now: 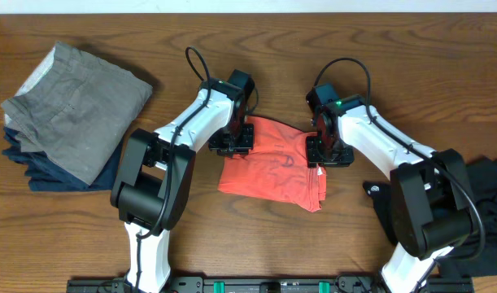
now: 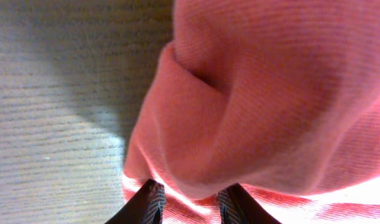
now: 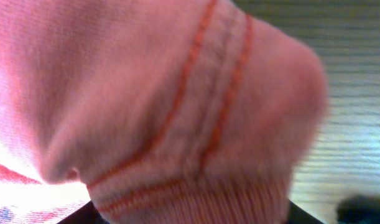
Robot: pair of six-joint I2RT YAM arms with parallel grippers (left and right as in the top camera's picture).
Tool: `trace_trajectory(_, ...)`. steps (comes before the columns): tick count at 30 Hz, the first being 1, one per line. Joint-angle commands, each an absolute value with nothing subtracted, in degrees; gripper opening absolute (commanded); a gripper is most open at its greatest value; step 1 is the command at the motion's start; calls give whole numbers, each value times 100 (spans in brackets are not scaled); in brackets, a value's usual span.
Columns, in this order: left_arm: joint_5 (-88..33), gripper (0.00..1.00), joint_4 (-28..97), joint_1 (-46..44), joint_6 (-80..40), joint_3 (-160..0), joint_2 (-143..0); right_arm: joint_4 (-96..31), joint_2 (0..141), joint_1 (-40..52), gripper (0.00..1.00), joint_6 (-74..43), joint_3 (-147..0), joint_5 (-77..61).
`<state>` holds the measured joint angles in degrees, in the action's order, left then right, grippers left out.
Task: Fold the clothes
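Coral-red T-shirt (image 1: 272, 167) at table (image 1: 256, 244) centre, partly folded into rough rectangle, long axis left-right, right end dipping toward near edge. Left gripper (image 1: 234, 145) on its far-left corner, arm reaching forward, wrist turned down; fingers (image 2: 149, 202) nearly together, fabric bunched between. Right gripper (image 1: 323, 155) on right edge, same pose; stitched hem (image 3: 202, 124) covers fingertips, so grip cannot be told. Black garment (image 1: 486, 212) at right edge. Grey folded pile (image 1: 77, 106) far left.

Overhead top-down, wrists close on shirt (image 1: 272, 167)
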<state>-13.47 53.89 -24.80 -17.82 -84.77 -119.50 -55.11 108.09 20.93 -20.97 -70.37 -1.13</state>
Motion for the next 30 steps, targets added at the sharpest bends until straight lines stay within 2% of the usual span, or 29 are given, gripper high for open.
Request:
trace_trajectory(1, -1083, 26, 5402, -2423, -1767, -8451, -12044, -5557, 10368, 2027, 53, -2311, -7002, 513)
trace_trajectory(7, -1087, 23, 5717, -2069, -1765, -8473, -11821, -5607, 9539, 2005, 57, -2259, -7004, 384)
trace_trajectory(9, -1100, 23, 5865, -1909, -1769, -8473, -11627, -5588, 9314, 2005, 66, -2244, -7002, 384)
trace_trajectory(11, -1291, 29, 6020, -1765, -1769, -8473, -11395, -5398, 9131, 1973, 74, -2084, -7002, 366)
trace_trajectory(12, -1435, 33, 6090, -1715, -1769, -8473, -11284, -5264, 9091, 1951, 74, -1907, -7002, 303)
trace_trajectory(14, -1806, 49, 6243, -1645, -1772, -8473, -11065, -4917, 9085, 1896, 72, -1365, -7002, -19)
trace_trajectory(15, -1973, 52, 6302, -1640, -1772, -8473, -10991, -4775, 9131, 1874, 72, -1138, -7002, -189)
trace_trajectory(17, -2202, 52, 6449, -1656, -1772, -8471, -10855, -4499, 9295, 1859, 72, -816, -7002, -397)
trace_trajectory(21, -2147, 52, 6654, -1791, -1750, -8460, -10822, -4213, 9738, 1844, 73, -899, -7002, -108)
trace_trajectory(25, -2008, 54, 6086, -1831, -958, -8460, -10822, -4471, 10009, 1833, 66, -1317, -7002, -86)
trace_trajectory(28, -1990, 76, 5391, -1739, -711, -8460, -10822, -4965, 9953, 1833, 67, -1678, -7002, -484)
trace_trajectory(30, -1990, 83, 4858, -1675, -711, -8460, -10822, -5275, 9845, 1839, 66, -1671, -7002, -1107)
